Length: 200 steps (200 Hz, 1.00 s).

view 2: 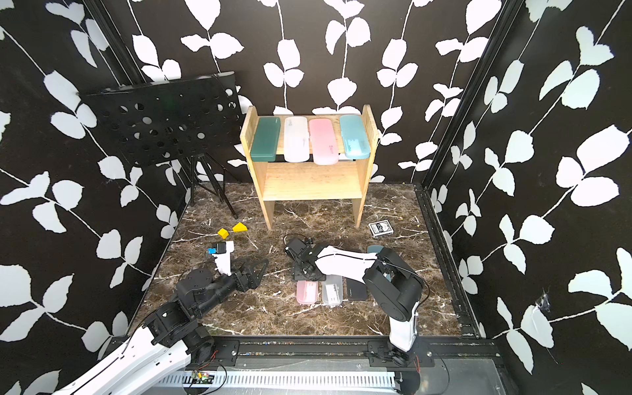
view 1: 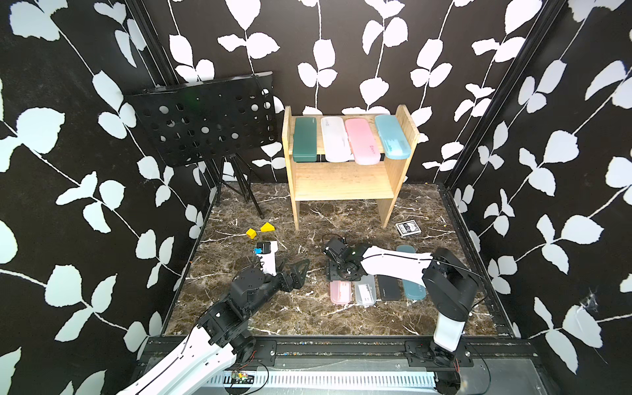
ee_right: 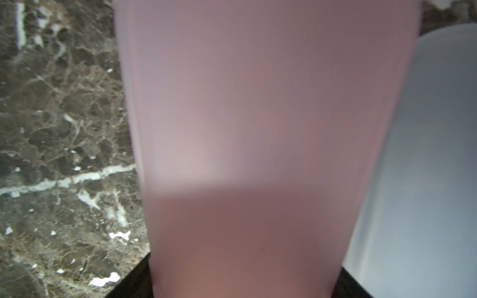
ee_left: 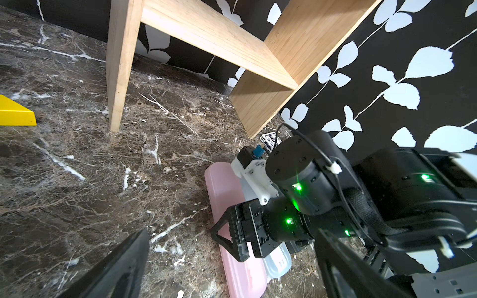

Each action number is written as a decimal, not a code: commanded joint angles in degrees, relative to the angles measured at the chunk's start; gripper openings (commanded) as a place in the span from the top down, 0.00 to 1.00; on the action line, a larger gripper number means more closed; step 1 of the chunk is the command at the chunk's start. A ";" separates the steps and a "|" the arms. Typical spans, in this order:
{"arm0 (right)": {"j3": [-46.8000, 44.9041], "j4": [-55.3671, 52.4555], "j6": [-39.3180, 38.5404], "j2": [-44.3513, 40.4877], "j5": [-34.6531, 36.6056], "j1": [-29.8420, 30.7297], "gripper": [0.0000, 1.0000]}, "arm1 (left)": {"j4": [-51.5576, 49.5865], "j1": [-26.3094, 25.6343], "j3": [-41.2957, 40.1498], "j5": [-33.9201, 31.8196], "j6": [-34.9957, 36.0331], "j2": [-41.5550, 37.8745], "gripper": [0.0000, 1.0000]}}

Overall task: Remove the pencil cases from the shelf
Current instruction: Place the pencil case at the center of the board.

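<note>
The pink pencil case [view 1: 340, 293] is being held flat on the table [view 1: 273, 318] near its front edge. It is being gripped across its short width by the right gripper [view 1: 342, 273], jaws closed on its long sides, probably for lining up beside the frosted clear case [view 1: 366, 291]. Its long axis is pointing front to back. Four pencil cases [view 1: 335, 138] are waiting on the top tier of the shelf [view 1: 342, 184]. The left gripper [view 1: 302, 273] is being held wide open and empty.

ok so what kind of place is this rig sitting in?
Probably a staged robot test booth, not a real room: leaf-print backdrop walls close it in, the floor is a marble-look tabletop, and the left arm and right arm are mounted on a front rail.
</note>
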 commanded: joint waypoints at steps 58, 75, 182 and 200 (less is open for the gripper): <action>-0.71 -0.87 -0.90 0.08 2.38 -0.54 0.05 | 0.63 -0.21 -0.21 -0.53 0.08 -0.53 0.01; -0.41 -0.79 -1.63 -1.12 2.67 -0.34 0.03 | 0.89 -0.25 0.27 -0.45 -0.05 -0.49 0.01; 0.31 -4.08 -6.40 -24.85 12.02 1.19 0.01 | 16.67 9.40 27.25 14.82 -11.82 23.54 0.01; -2.43 -2.96 -5.89 -27.11 11.14 -0.02 0.00 | 23.64 15.12 31.73 21.07 -19.21 29.42 0.01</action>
